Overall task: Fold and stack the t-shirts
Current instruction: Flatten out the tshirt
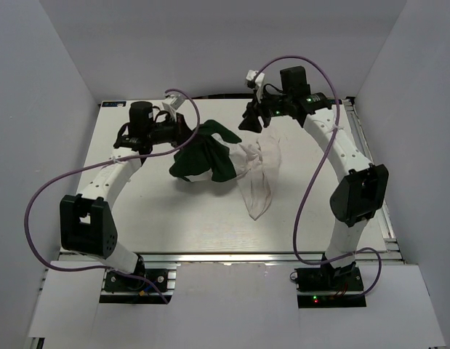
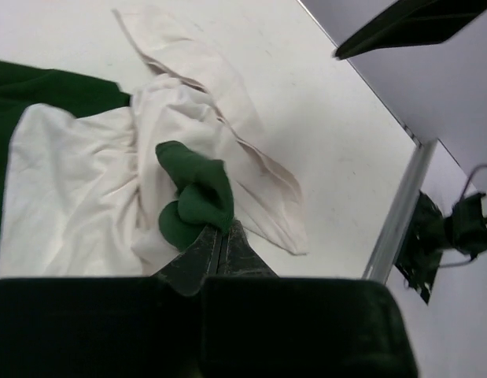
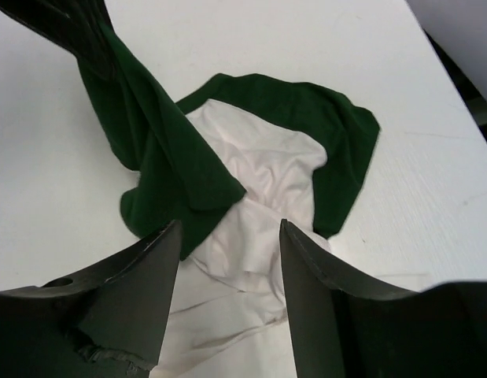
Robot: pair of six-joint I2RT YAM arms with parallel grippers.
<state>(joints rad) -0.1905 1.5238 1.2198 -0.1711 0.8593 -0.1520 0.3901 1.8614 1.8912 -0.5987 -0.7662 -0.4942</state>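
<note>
One t-shirt (image 1: pixel 232 163), pinched by left pincer (image 2: pixel 221 235), beneath spread right pincer (image 3: pixel 230 232)

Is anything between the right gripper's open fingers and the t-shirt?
Nothing visible. The right gripper hangs open over the crumpled t-shirt, with only cloth below it. The left gripper pinches a green fold at the shirt's left side, clear of that path.

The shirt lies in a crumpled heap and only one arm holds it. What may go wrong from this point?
1. The left fingers pinch only a small fold of green cloth on the t-shirt, and it may slip out when pulled.
2. The right fingers stand open above the white cloth, so a one-sided pull would probably drag the bunched shirt across the table instead of spreading it.
</note>
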